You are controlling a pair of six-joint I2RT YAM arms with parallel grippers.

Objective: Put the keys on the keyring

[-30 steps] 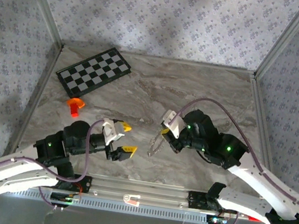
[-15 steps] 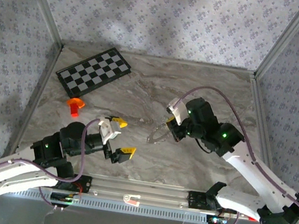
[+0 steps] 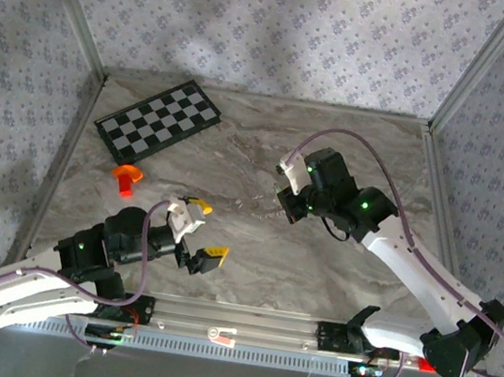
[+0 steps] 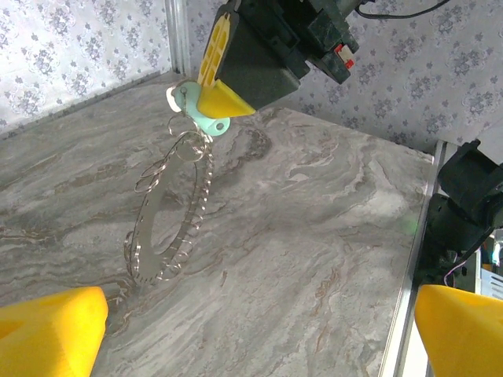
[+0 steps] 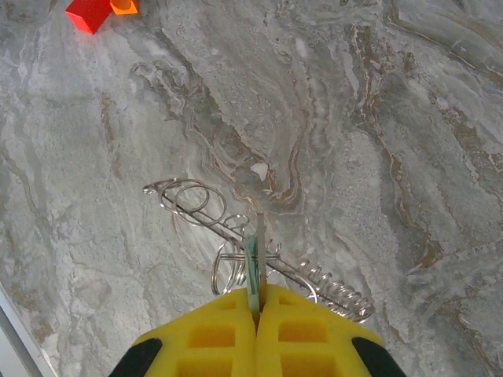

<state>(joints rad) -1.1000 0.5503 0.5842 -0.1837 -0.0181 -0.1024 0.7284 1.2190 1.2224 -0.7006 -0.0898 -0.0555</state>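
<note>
My right gripper (image 3: 286, 199) is over the middle of the table, shut on the small mint-green key (image 5: 251, 269). In the left wrist view its yellow fingers (image 4: 226, 72) pinch the key's pale head (image 4: 198, 116). The keyring (image 4: 169, 210), a thin silvery ring fringed with small metal loops, hangs from that key, edge-on and tilted. Its lowest part is clear of the marble. From the right wrist view the keyring (image 5: 236, 228) stretches across below the shut fingertips (image 5: 257, 302). My left gripper (image 3: 209, 230) is open and holds nothing, near the front and pointed at the ring.
A black-and-white checkerboard (image 3: 158, 120) lies at the back left. An orange plastic piece (image 3: 127, 176) sits on the marble left of centre, also in the right wrist view's top corner (image 5: 98, 9). Patterned walls enclose the table, and a metal rail (image 3: 232, 318) runs along the near edge.
The right gripper has moved back, carrying the key and ring away from the front. The left gripper has stayed open and drawn back slightly.
</note>
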